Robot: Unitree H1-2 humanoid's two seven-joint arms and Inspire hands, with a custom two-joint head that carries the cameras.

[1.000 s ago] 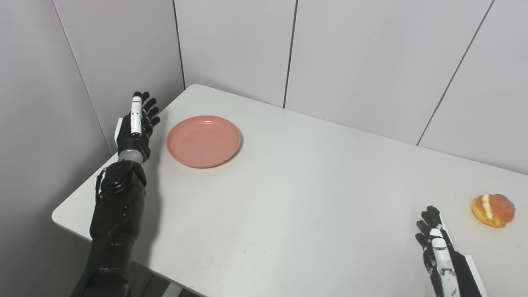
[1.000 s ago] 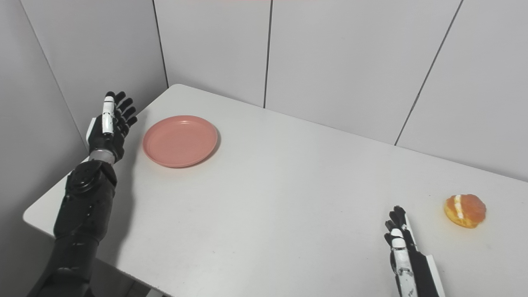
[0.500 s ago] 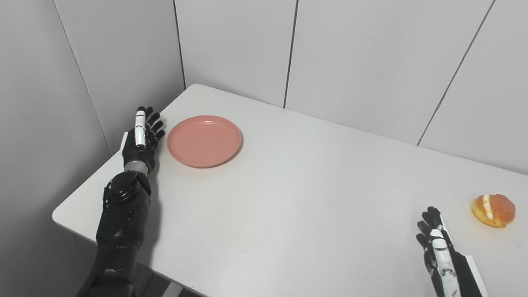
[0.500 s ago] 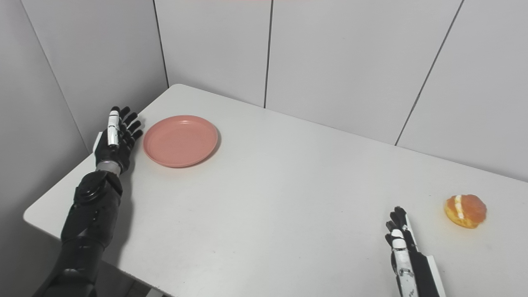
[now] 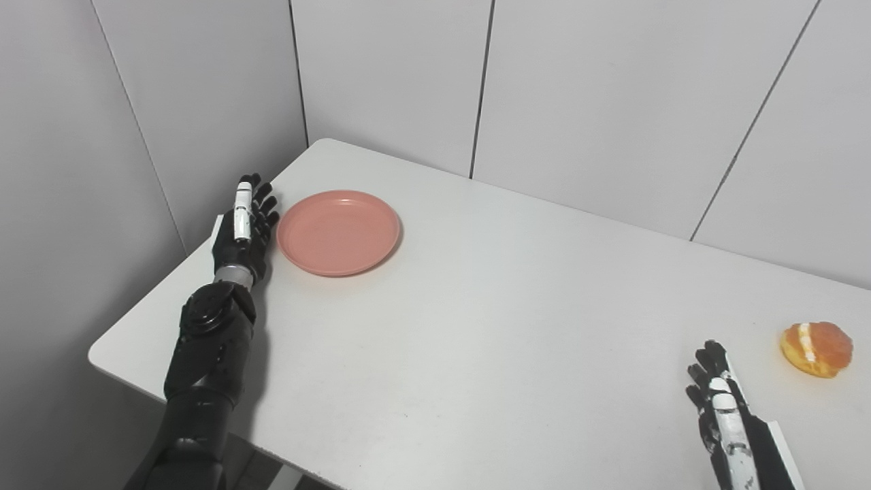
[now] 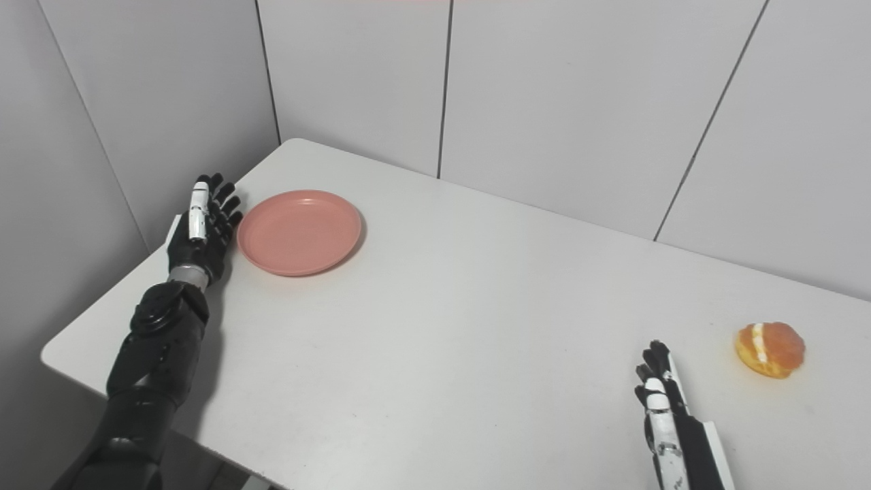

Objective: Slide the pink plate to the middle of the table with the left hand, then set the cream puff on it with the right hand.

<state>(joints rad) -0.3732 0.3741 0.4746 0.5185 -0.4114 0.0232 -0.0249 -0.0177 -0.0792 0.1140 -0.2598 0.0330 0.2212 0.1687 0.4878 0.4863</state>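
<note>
A: Layout?
B: Round pink plastic plate (image 5: 338, 232) at far-left corner of white table (image 5: 476, 327). Orange cream-filled puff (image 5: 816, 348) near right edge, well apart. Nothing between them.
A: Hands?
B: Left hand (image 5: 241, 228) just beside plate's left rim, fingers extended, holding nothing; contact unclear. Right hand (image 5: 721, 408) empty, fingers straight, near puff.

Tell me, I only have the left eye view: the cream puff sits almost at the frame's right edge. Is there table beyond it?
Observer: Yes. In the right eye view the cream puff has bare table to its right, up to the frame edge.
Operator: And left of the left arm?
Observer: More of the grey wall shows there, beyond the left hand, which is open at the left rim of the pink plate.
</note>
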